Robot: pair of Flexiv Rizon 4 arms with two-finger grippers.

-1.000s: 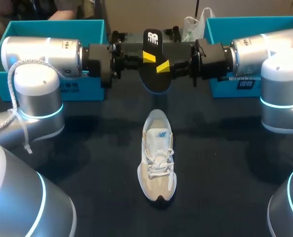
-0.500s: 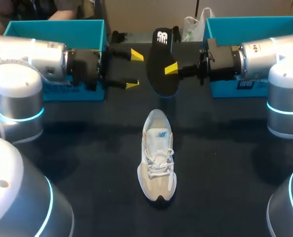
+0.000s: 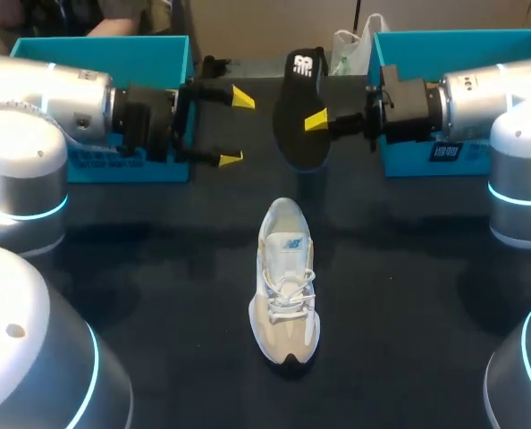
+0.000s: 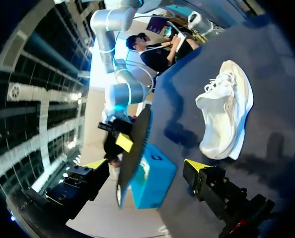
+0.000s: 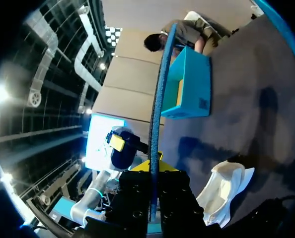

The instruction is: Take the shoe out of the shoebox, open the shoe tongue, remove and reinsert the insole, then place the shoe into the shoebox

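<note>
The black insole [image 3: 299, 134] hangs in the air over the far side of the dark surface [image 3: 408, 295], stood on edge with its narrower end up. It is grasped by the right jaws, which come in from the right. From the right wrist the insole [image 5: 157, 114] is a thin line rising from between those jaws. The left jaws are released, their yellow fingertips [image 3: 242, 96] spread wide, near the insole but apart from it. The pale shoe [image 3: 285, 286] sits on its sole in the middle of the surface, toe toward the robot and laces in place, apart from both jaws. A teal shoebox [image 3: 149, 55] stands at the far left and a second shoebox [image 3: 444, 45] at the far right.
</note>
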